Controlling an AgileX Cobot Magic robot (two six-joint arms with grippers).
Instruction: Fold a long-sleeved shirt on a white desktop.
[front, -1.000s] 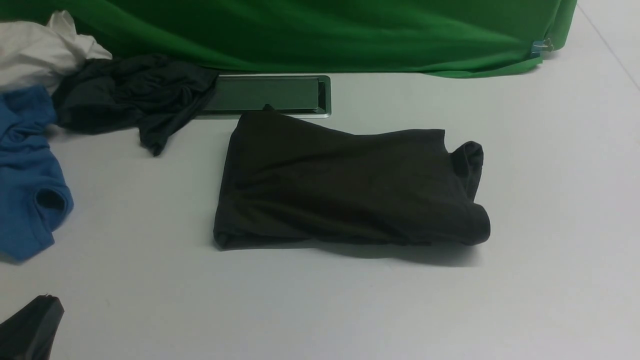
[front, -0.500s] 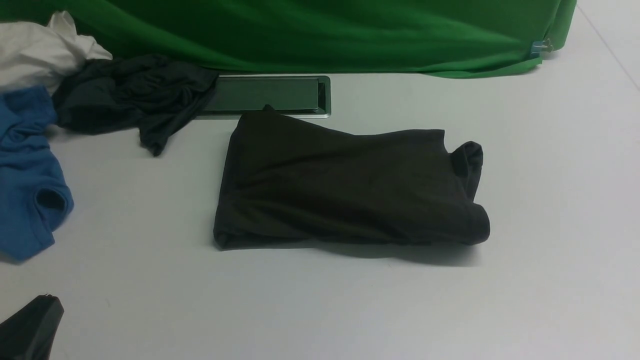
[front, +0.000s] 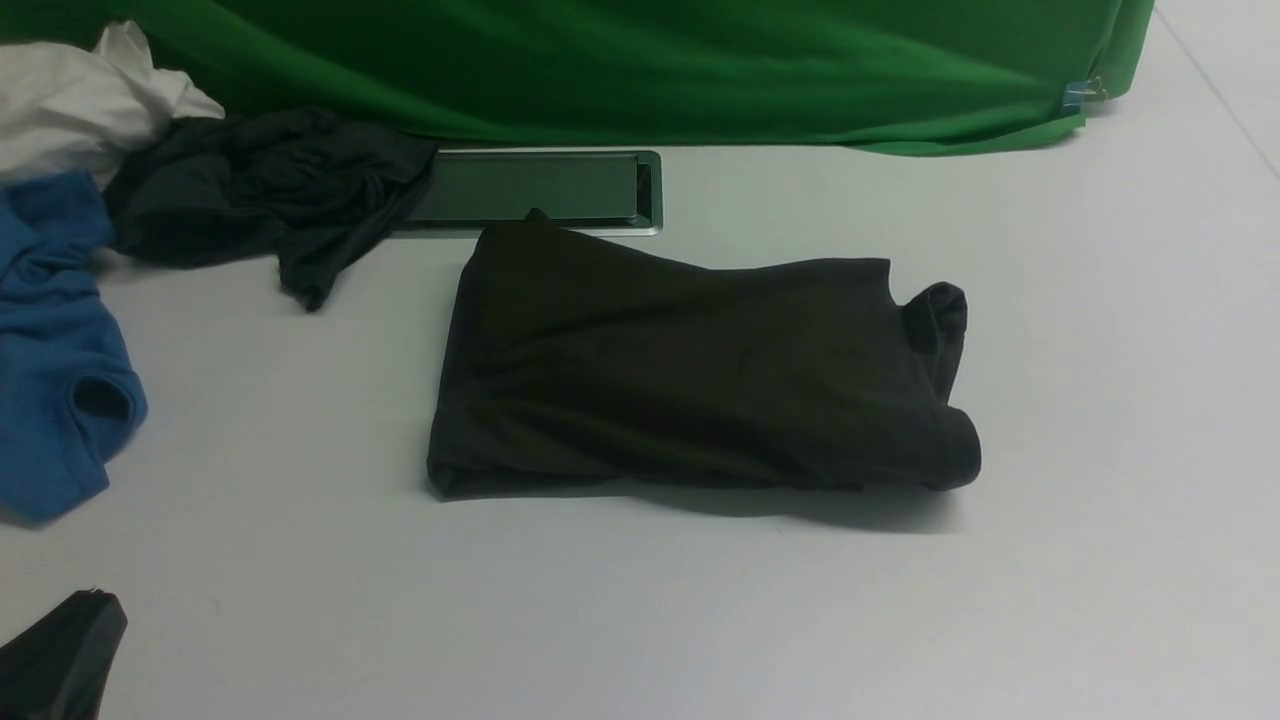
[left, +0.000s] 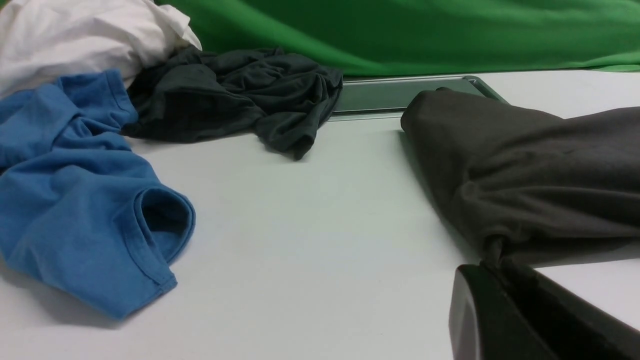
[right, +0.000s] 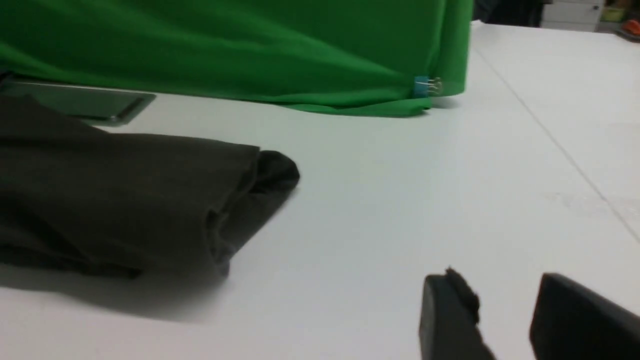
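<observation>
Lying folded into a rough rectangle at the middle of the white desktop (front: 1100, 400): one long-sleeved shirt (front: 690, 370), very dark, its far left corner overlapping the near edge of the grey cable slot (front: 530, 188). One rolled end bulges at its right side. Left gripper (front: 60, 655): low at the near left corner, jaws pressed together, empty, apart from the shirt. Right gripper (right: 505, 315): seen only in its wrist view, jaws parted with bare table between them, holding nothing, well to the right of the shirt. Far left: blue garment (front: 50, 350), smaller dark crumpled garment (front: 260, 190), white cloth (front: 80, 100). Behind: green backdrop (front: 640, 60), clipped at its right corner.
</observation>
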